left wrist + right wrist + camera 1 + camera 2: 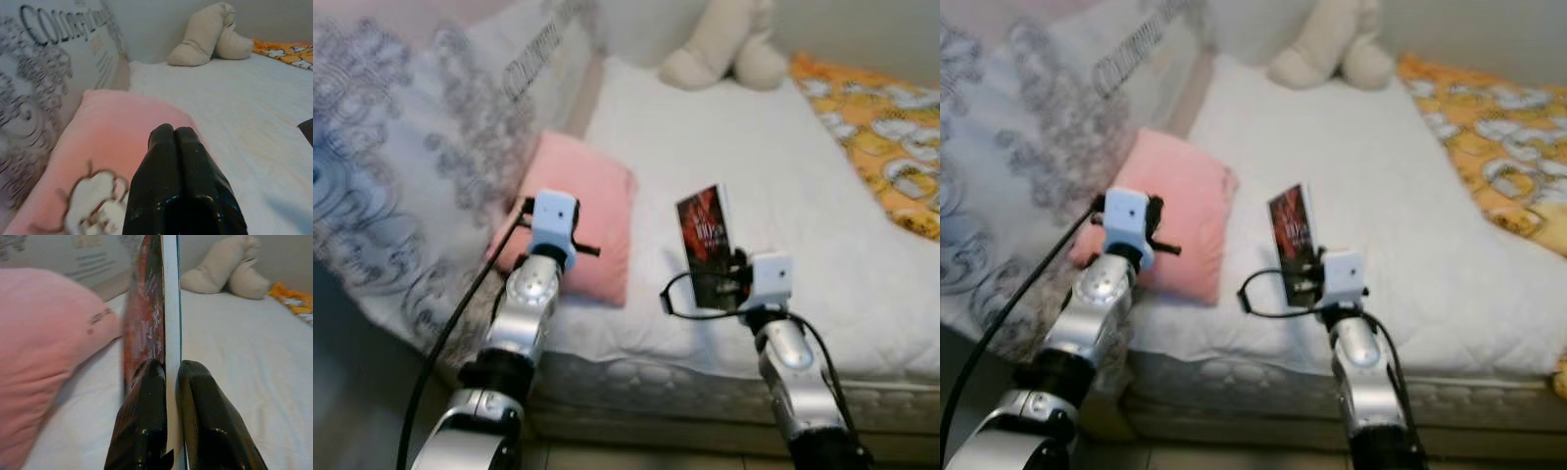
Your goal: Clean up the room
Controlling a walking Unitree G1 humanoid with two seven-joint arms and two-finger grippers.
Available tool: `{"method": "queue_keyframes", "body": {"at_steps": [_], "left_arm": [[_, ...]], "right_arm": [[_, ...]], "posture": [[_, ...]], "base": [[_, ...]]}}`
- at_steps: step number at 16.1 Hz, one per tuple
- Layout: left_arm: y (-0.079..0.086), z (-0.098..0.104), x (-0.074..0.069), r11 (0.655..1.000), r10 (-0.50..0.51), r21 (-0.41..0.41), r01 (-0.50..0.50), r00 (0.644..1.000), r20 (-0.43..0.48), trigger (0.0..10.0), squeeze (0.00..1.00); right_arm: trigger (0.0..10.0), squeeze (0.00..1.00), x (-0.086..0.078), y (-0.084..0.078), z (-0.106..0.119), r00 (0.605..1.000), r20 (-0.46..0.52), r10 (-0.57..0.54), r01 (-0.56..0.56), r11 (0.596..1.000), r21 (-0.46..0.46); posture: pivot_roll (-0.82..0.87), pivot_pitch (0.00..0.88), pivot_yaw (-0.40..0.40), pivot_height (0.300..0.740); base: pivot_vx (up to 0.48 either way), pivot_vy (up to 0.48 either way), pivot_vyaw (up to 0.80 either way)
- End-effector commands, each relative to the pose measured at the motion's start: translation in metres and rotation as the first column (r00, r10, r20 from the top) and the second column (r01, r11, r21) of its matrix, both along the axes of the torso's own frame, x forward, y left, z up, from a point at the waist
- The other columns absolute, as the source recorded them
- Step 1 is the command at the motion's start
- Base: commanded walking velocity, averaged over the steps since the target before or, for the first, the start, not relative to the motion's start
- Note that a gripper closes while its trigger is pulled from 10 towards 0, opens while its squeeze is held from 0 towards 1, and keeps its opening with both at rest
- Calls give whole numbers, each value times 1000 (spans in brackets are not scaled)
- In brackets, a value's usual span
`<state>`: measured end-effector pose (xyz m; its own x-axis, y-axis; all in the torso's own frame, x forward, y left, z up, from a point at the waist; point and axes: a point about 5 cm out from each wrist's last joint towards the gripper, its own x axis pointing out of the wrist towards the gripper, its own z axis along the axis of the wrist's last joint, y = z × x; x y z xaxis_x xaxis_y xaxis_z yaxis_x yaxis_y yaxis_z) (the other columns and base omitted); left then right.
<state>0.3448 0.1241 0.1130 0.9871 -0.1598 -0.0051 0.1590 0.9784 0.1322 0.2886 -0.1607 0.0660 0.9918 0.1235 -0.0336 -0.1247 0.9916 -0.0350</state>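
Book first: a thin book with a dark red-and-black cover (pixel 705 240) stands upright over the white mattress (pixel 803 176), clamped at its lower edge by the right gripper (pixel 729 284). In the left eye view it sits just right of centre, with the pink square cushion (pixel 578 211) at its nine o'clock and a cream plush toy (pixel 724 44) up at twelve o'clock by the wall. An orange patterned blanket (pixel 881 127) lies off at two o'clock. The left gripper (pixel 582 250) hovers over the cushion's near edge.

Right eye view, same layout, and the book leans slightly toward eleven o'clock above the wrist.

Left wrist view: the two black fingers (pixel 171 161) are pressed tip to tip with nothing between them, pink cushion right underneath, a grey-printed white pillow (pixel 44 88) at ten o'clock.

Right wrist view: both fingers (pixel 146 401) pinch the book's white page block edge-on, one on the cover side, one on the other.

Handling call: it looks light and fairly stiff but slim, with a glossy cover that could slide. The pinch sits low near one edge, so the tall free end may swing; a hold nearer the spine's middle would steady it.
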Motion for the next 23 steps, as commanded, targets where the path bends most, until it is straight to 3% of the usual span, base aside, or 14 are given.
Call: {"method": "queue_keyframes", "body": {"at_steps": [1,3,6,7,10,11,12,13,14,16,18,23], "left_arm": [[-7,2,0,1000,-17,3,17,1000,9,10000,0],[-9,3,1,1000,-16,-1,16,1000,7,10000,0],[-4,6,-5,1000,-21,-2,22,999,23,10000,0],[1,7,-11,1000,-19,7,19,999,33,10000,0],[17,9,-22,998,2,64,-5,999,49,10000,0],[29,12,-29,996,29,81,-33,998,50,10000,0],[34,13,-32,995,34,93,-38,998,48,10000,0],[45,18,-43,991,36,127,-42,998,47,10000,0],[51,22,-49,988,39,147,-46,998,45,10000,0],[55,27,-61,981,24,193,-30,999,36,10000,0],[53,32,-68,979,14,202,-20,999,32,10000,0],[43,36,-74,983,-6,186,5,1000,2,10000,0]], "right_arm": [[0,0,11,-6,16,998,59,-24,24,1000,11],[0,0,18,-7,18,998,55,-27,25,999,24],[0,0,63,4,37,1000,-15,11,-7,976,216],[0,0,77,15,45,998,-52,46,-29,953,300],[0,0,88,49,52,981,-97,169,-84,816,571],[0,0,88,62,48,970,-144,194,-45,732,679],[0,0,87,65,43,965,-173,195,-15,705,709],[0,0,77,65,20,946,-272,176,98,644,758],[0,0,70,65,6,931,-323,169,155,620,770],[0,0,52,85,-17,891,-401,212,192,624,757],[0,0,51,89,-18,888,-411,208,167,686,708],[0,0,60,39,-15,901,-434,14,214,856,471]], "posture": [[43,0,-2,740],[45,0,-2,740],[101,0,1,740],[131,0,-7,740],[221,18,-23,740],[266,64,-17,740],[283,85,-15,740],[347,145,-10,740],[366,168,-1,740],[421,215,22,740],[420,232,27,740],[401,237,21,740]], "base": [[480,0,0],[480,0,0],[0,0,0],[0,0,0],[0,0,0],[0,0,0],[0,0,0],[0,0,0],[0,0,0],[0,0,0],[0,0,0],[0,0,0]]}}
